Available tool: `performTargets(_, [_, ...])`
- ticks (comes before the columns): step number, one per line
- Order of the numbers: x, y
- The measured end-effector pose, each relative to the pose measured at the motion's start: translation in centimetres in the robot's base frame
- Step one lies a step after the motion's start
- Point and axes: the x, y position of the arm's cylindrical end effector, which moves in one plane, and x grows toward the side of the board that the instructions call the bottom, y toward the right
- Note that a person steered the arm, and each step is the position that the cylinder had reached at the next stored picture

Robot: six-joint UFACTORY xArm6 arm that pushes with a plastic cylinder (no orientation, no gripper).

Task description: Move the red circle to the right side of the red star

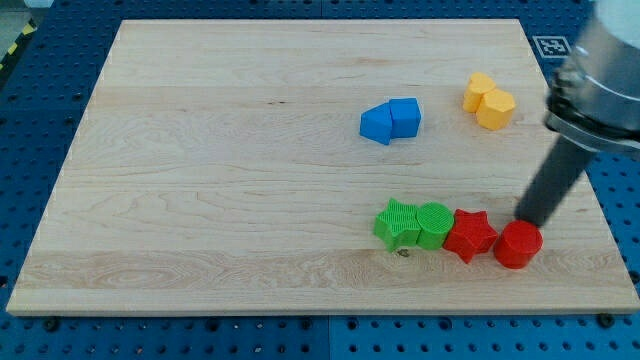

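The red circle point(517, 245) lies near the board's bottom right, right next to the red star point(470, 235) on the star's right side, touching or nearly touching it. My tip point(527, 220) stands just above the red circle's upper right edge, against or almost against it. The dark rod rises from there toward the view's top right.
A green circle point(434, 224) and a green star point(398, 223) continue the row to the left of the red star. Two blue blocks point(390, 120) sit together near the middle. Two yellow blocks point(488, 101) sit at the upper right. The board's right edge point(588, 180) is close.
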Motion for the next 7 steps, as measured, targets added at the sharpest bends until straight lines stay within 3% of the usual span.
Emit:
performTargets(2, [2.9,3.1])
performTargets(4, [6.4,2.2])
performTargets(7, [3.7,-0.5])
